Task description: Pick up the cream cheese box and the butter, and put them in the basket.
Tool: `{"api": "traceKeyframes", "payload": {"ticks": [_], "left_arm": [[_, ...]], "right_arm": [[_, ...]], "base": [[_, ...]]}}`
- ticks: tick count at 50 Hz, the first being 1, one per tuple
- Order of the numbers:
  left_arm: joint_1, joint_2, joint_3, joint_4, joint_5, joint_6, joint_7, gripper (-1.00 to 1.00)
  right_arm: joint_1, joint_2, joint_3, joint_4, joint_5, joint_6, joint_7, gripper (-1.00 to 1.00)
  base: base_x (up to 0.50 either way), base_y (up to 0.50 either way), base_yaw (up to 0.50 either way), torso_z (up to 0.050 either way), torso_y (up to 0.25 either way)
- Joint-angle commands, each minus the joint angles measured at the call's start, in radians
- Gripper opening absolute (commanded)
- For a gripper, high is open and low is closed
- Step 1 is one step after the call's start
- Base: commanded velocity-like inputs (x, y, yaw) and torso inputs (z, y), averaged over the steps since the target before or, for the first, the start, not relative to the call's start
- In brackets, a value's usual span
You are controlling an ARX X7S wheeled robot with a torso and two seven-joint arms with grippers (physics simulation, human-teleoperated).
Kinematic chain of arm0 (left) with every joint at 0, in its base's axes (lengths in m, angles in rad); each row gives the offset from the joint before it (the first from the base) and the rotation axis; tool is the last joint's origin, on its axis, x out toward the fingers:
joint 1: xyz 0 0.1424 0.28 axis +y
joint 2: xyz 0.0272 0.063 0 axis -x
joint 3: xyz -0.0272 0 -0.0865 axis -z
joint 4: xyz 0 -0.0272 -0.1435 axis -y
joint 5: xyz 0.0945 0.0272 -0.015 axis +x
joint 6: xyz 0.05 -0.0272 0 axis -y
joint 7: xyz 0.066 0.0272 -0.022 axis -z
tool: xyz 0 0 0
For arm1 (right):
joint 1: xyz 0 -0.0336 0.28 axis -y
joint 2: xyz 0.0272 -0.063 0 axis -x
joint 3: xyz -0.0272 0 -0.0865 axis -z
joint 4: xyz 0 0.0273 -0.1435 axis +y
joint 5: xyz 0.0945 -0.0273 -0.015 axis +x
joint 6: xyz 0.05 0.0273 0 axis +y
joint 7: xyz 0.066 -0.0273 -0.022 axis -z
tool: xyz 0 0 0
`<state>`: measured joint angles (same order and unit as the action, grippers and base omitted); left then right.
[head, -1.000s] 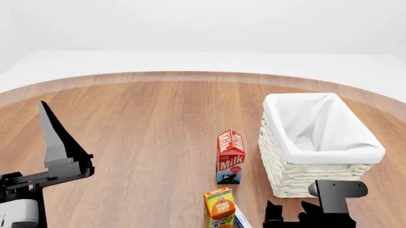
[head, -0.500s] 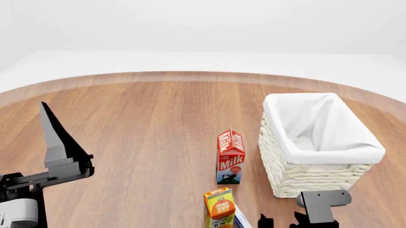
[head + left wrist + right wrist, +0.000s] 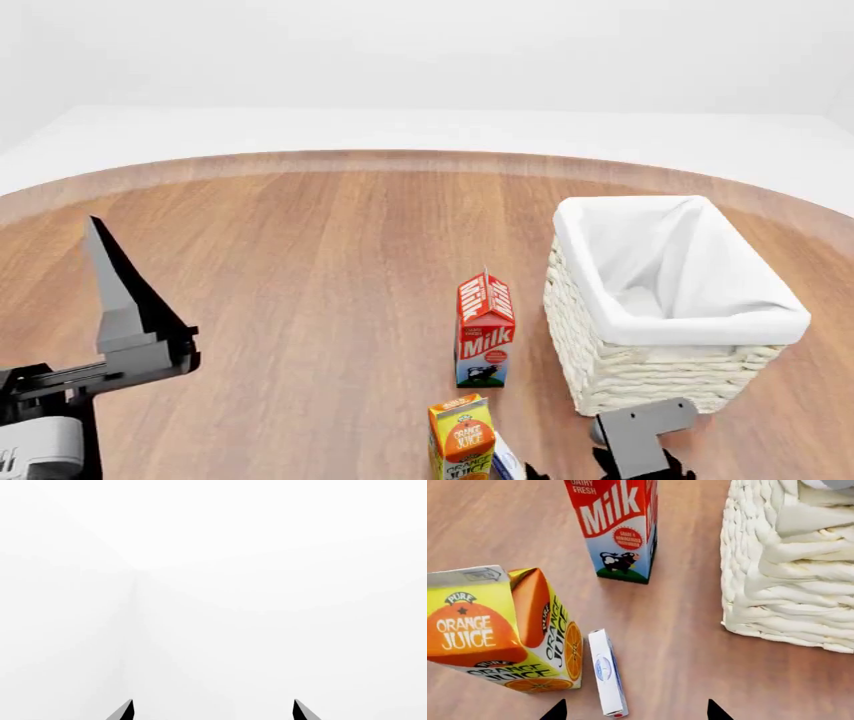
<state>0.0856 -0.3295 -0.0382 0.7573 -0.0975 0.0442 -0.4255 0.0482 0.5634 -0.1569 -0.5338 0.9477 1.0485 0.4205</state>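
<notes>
The cream cheese box (image 3: 607, 672) is a small flat white box with blue markings, lying on the wood table close beside the orange juice carton (image 3: 500, 635). In the head view only a sliver of it (image 3: 506, 462) shows. My right gripper (image 3: 636, 713) is open just above the box, which lies between the two fingertips, nearer one of them. The wicker basket (image 3: 627, 370) with its white liner stands at the right and also shows in the right wrist view (image 3: 787, 580). My left gripper (image 3: 213, 712) is open, empty and points up at the left (image 3: 107, 260). The butter is out of view.
A red-and-white milk carton (image 3: 483, 330) stands left of the basket, also seen in the right wrist view (image 3: 617, 525). The orange juice carton (image 3: 462, 438) stands in front of it. My right arm's wrist (image 3: 641, 432) sits just in front of the basket.
My right arm has moved left and lower in the head view, from in front of the basket toward the orange juice carton. The left arm has hardly moved.
</notes>
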Motion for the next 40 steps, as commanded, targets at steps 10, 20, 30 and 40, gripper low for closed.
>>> {"api": "traceKeyframes", "payload": {"ticks": [10, 20, 30, 40], "left_arm": [[-0.001, 0.013, -0.013, -0.014, 0.017, 0.018, 0.019, 1.00], [-0.001, 0.010, -0.010, -0.018, 0.013, 0.019, 0.017, 1.00], [0.004, 0.008, -0.009, -0.022, 0.009, 0.026, 0.013, 1.00], [0.009, 0.007, -0.002, -0.031, 0.008, 0.035, 0.011, 1.00]], "right_arm": [[0.033, -0.016, -0.053, 0.057, -0.058, -0.014, -0.081, 1.00], [0.070, -0.018, -0.076, 0.139, -0.097, -0.031, -0.101, 1.00], [0.093, -0.014, -0.108, 0.140, -0.115, -0.029, -0.108, 1.00], [0.090, -0.010, -0.160, 0.148, -0.150, -0.047, -0.129, 1.00]], "base": [[0.00, 0.00, 0.00, 0.000, 0.000], [0.00, 0.00, 0.00, 0.000, 0.000], [0.00, 0.00, 0.00, 0.000, 0.000], [0.00, 0.00, 0.00, 0.000, 0.000]]}}
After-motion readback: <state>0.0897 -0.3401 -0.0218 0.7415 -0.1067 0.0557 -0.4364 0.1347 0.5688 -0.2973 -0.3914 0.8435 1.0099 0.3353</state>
